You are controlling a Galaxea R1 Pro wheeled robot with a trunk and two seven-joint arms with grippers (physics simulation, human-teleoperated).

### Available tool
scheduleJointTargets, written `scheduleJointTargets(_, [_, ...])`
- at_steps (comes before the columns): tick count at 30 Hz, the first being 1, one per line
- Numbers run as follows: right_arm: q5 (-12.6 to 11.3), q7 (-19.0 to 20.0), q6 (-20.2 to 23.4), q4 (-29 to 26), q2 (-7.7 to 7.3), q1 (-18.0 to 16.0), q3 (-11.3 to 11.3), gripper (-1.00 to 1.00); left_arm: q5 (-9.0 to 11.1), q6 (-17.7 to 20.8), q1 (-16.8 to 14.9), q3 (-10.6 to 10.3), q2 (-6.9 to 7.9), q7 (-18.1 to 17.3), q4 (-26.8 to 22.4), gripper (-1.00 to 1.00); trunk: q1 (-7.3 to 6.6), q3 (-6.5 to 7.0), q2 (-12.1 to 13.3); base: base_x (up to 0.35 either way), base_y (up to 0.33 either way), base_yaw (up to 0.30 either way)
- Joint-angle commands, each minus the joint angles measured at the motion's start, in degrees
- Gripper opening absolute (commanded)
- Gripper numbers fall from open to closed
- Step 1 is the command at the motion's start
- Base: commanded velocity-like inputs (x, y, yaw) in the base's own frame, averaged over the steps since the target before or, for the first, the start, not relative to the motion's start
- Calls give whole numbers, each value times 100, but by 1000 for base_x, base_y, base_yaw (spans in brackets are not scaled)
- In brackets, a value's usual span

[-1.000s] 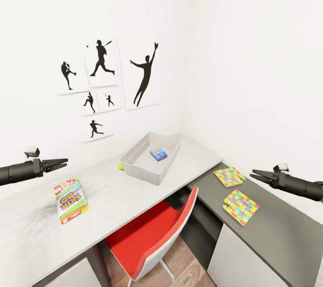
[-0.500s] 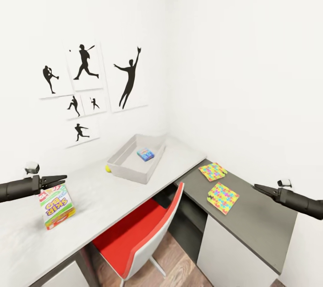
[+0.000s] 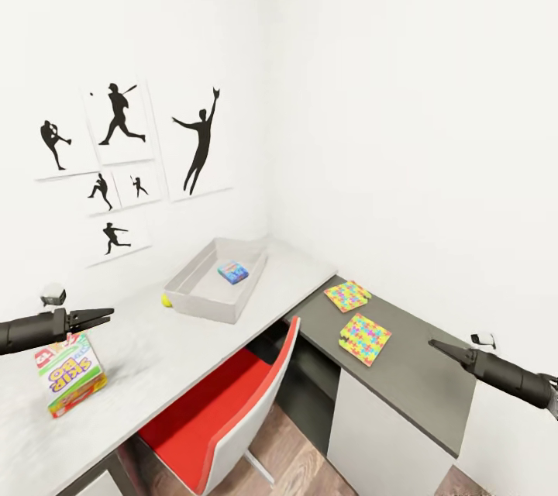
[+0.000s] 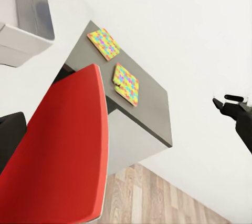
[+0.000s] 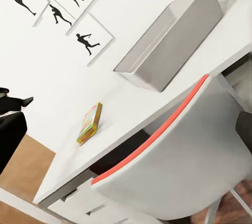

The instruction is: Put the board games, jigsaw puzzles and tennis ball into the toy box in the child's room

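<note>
- Grey toy box (image 3: pixel 203 291) sits on the light table (image 3: pixel 155 349) near the corner, with a small blue game box (image 3: pixel 232 272) inside it.
- Yellow-green tennis ball (image 3: pixel 165 300) peeks out just beside the toy box.
- White game box (image 3: pixel 68 373) with purple letters lies on the table under the left gripper (image 3: pixel 105 315), not touching it.
- Two bright jigsaw puzzles (image 3: pixel 364 338) lie on the dark lower desk (image 3: pixel 418 387).
- Left jaws are a little apart and hold nothing.
- Right gripper (image 3: pixel 435 344) hangs over the dark desk, jaws apart and holding nothing.
- Red chair (image 3: pixel 225 418) stands at the table.

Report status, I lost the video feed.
Left gripper open, empty; right gripper open, empty. Toy box holds one game. Puzzles on lower desk. Red chair between.
</note>
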Motion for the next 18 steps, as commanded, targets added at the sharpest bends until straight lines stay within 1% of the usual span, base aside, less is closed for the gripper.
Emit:
scheduleJointTargets(1, [-4, 20, 25, 1, 23, 32, -14, 100, -31, 60, -2, 7, 0, -36, -4, 100, 4, -2, -11, -1, 0, -171])
scheduleJointTargets(4, [-40, 20, -95, -1, 104, 140, -14, 100, -30, 60, 0, 5, -2, -36, -5, 100, 4, 23, -11, 0, 0, -170])
scheduleJointTargets(5, [-72, 21, -163, -7, 164, 208, -16, 100, -30, 60, 1, 2, -2, -36, -6, 100, 4, 31, -11, 0, 0, -169])
scheduleJointTargets(8, [-131, 21, -220, -16, 235, 296, -22, 100, -30, 60, 1, -3, -2, -36, -7, 100, 4, 56, -11, 0, 0, -169])
scheduleJointTargets(13, [-246, 21, -264, -26, 293, 376, -27, 100, -30, 60, 2, -16, -6, -36, -9, 100, 4, 97, -11, 0, 0, -168])
scheduleJointTargets(18, [-297, 21, -269, -29, 316, 399, -28, 100, -30, 60, 2, -32, -10, -36, -25, 100, 4, 139, -11, 0, 0, -167])
